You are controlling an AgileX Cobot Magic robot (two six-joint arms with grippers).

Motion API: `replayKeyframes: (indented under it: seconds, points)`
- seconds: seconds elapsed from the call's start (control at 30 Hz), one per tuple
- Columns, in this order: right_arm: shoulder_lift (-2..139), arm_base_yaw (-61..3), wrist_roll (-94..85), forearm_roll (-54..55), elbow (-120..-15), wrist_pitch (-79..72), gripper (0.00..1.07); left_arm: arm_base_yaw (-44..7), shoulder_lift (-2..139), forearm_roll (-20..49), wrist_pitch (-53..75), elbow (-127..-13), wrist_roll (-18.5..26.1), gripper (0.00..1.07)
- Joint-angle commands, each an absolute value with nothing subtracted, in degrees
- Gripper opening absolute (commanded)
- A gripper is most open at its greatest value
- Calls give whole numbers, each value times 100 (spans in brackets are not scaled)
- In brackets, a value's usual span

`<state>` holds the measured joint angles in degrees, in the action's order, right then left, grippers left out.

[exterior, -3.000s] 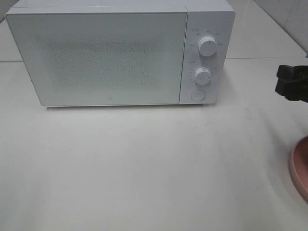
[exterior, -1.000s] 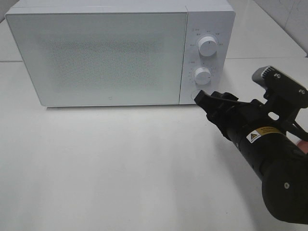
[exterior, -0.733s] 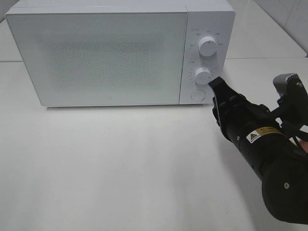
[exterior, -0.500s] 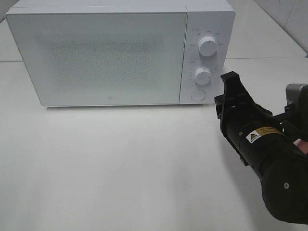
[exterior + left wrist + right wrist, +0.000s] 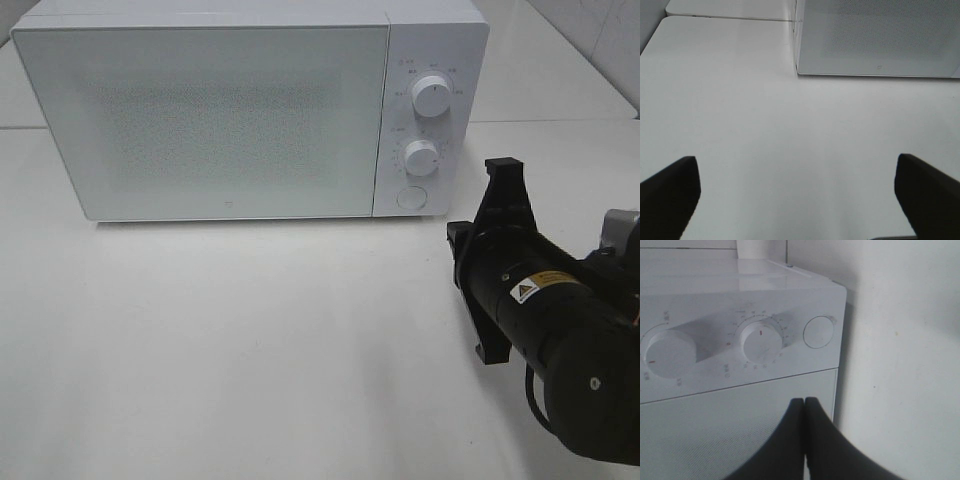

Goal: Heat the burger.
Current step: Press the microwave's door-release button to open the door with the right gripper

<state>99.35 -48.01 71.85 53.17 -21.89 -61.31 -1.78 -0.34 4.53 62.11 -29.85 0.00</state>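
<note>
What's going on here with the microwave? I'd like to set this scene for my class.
The right gripper, shut and empty, points at the white microwave's control panel, near the round button, without touching it. The microwave door is closed. The left gripper is open over the table in front of the door. No burger is in view.

Microwave [image 5: 250, 14] stands on the tabletop [image 5: 250, 350], far side. Door [image 5: 200, 120] takes its left, control panel [image 5: 462, 60] its right: upper knob [image 5: 431, 95], lower knob [image 5: 421, 157] beneath, button [image 5: 410, 198] lowest. Right gripper [image 5: 502, 170] lies right of the panel and nearer, apart from it.
</note>
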Motion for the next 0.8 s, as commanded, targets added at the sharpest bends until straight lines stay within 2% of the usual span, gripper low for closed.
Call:
replayKeyframes:
  seconds: [0.03, 0.43, 0.8]
  points:
    - [9958, -4801, 7173, 5472, -2240, -6005, 0, -160, -120, 470, 6131, -2968, 0, 98]
    - [10651, -4767, 7552, 5346, -2664, -6073, 0, -160, -120, 470, 6131, -2968, 0, 98]
    - [10943, -3971, 7638, 4458, -3237, -5672, 0, -160, -120, 470, 6131, -2968, 0, 98]
